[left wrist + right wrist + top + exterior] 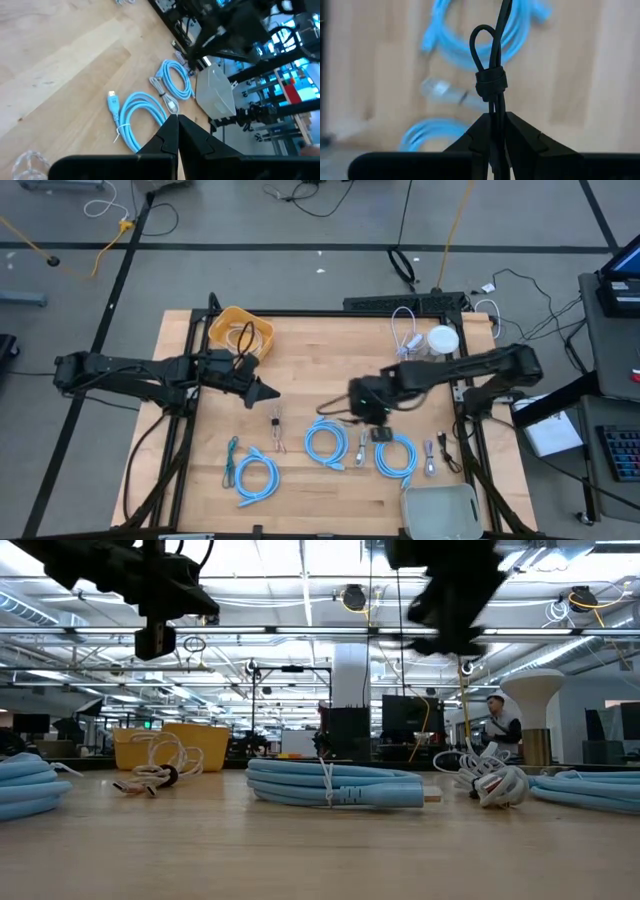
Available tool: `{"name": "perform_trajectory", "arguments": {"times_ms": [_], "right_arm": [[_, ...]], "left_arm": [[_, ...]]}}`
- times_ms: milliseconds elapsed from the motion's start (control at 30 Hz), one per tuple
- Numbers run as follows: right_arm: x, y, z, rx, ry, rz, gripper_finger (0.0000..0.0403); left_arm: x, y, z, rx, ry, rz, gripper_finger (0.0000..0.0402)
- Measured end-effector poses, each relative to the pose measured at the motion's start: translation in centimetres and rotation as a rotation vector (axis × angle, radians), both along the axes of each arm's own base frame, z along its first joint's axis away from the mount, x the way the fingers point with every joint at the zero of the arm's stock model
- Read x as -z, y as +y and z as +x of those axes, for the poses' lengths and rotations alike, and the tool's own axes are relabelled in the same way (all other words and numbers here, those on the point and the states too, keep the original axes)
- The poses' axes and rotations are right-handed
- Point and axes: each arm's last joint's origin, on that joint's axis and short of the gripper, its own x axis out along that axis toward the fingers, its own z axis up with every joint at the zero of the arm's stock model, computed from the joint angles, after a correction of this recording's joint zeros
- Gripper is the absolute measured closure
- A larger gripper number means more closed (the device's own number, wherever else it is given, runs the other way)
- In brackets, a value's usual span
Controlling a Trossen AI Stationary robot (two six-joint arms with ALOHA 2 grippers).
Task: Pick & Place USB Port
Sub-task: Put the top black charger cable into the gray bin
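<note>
Wood desk [320, 350]: pale butcher-block top on a black frame, cables scattered over the near half.
Right hand [493, 131]: fingers pinched tight on a thin black cable bundle [491, 75] with a loop and a wrap band around it, lifted off the desk. In the high view the right hand [366, 398] sits over the middle of the desk, just far of the blue coils.
Left hand [176, 129]: fingers pressed together, nothing between them, hovering above the desk. From above, the left hand [262, 391] is left of centre, just near the yellow bin.
Yellow plastic bin [241, 333]: far-left part of the desk, with a pale cord coiled inside. Shows up in the low view too [172, 745].
Light blue coiled cables: three of them in a row along the near side, one at the left [256, 477], one in the middle [326, 442], one to the right [396, 455].
Small grey-white cable [382, 435]: sits between the middle and right blue coils; can't tell what it is exactly.
White cord bundle [407, 340]: far right of the desk, next to a round white object [443, 340].
Grey-green tray [440, 510]: near-right corner of the desk.
Small loose cables [276, 430]: lying left of the middle blue coil, too small to make out.
Background: a person [497, 725] stands far off in the room behind the desk.
</note>
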Motion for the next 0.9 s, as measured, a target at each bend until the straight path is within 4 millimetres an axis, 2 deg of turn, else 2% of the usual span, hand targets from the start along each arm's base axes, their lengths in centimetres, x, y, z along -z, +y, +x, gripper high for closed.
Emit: {"name": "perform_trajectory", "arguments": {"times_ms": [200,367,533,700,800,900], "right_arm": [[-1.7,2.7,-4.4,0.119,0.060,0.044,0.0360],[-2.0,5.4,-8.8,0.190,0.139,0.091,0.0360],[-1.9,7.1,-12.7,0.286,0.171,0.144,0.0360],[-2.3,8.6,-14.0,0.355,0.081,0.193,0.0360],[-2.3,10.0,-14.3,0.316,0.068,0.229,0.0361],[-1.5,12.0,-15.0,0.218,0.149,0.230,0.0369]], "left_arm": [[0.0,-0.1,0.0,0.006,-0.001,0.002,0.0396],[0.0,-0.1,0.0,0.004,0.000,-0.003,0.0396],[0.0,0.0,0.0,-0.001,0.000,-0.003,0.0396],[0.0,0.0,0.0,-0.006,0.002,-0.015,0.0396],[0.0,0.0,0.0,-0.022,0.005,-0.047,0.0396],[-0.1,-0.2,0.1,-0.049,0.005,-0.077,0.0396]]}}
